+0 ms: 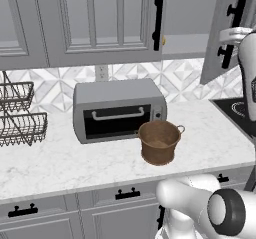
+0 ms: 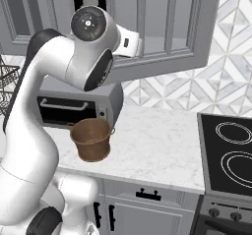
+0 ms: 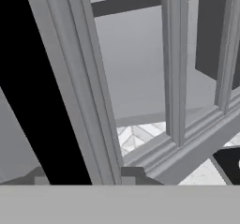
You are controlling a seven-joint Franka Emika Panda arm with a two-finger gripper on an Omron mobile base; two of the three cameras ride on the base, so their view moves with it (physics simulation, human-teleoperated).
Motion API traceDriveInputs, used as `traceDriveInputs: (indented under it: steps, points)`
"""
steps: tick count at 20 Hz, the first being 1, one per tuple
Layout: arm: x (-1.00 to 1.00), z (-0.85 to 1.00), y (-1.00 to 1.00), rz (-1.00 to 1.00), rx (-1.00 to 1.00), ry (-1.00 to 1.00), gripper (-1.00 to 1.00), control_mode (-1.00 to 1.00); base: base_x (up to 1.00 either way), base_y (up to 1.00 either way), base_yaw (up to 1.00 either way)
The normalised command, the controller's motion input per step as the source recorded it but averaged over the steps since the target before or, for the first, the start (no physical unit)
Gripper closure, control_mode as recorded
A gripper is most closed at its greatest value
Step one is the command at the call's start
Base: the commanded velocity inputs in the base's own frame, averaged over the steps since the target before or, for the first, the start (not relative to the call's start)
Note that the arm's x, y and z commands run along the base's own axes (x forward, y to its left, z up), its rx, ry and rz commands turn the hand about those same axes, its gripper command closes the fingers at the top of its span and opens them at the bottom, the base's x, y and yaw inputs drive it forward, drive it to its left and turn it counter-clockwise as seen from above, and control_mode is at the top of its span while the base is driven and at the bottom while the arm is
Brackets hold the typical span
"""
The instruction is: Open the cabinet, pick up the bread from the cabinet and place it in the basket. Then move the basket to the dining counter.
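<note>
Arm [image 2: 34, 131] was glossy white throughout, built of fat rounded tubular links. Joints showed as dark grey to black bands between the white shells, one curving down the upper link's back edge. A round end cap [image 2: 88, 23] sat at the elbow: dark disc, lighter grey ring, small central hub. A similar cap [image 1: 227, 212] appeared low in the left base view, grey face inside a black ring. No cables, screws or lettering visible.

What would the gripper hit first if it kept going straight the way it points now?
Probably the open cabinet door: its grey panelled face looms close ahead in the hand view. Depth is unclear, so the exact contact spot is uncertain.
</note>
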Motion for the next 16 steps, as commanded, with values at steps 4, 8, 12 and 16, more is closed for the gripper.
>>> traceDriveInputs:
  steps: [4, 8, 12, 16]
  points:
    - [-0.97, -0.61, -1.00, 0.00, 0.00, 0.02, 1.00, -1.00, 0.00, 0.00, 0.00]
    - [-0.48, -0.56, -0.86, 0.00, -0.02, 0.00, 1.00, -1.00, 0.00, 0.00, 0.00]
    - [-0.18, -0.11, -0.32, 0.00, 0.02, 0.00, 1.00, -1.00, 0.00, 0.00, 0.00]
    - [0.00, 0.00, 0.00, 0.00, 0.00, 0.00, -1.00, -1.00, 0.00, 0.00, 0.00]
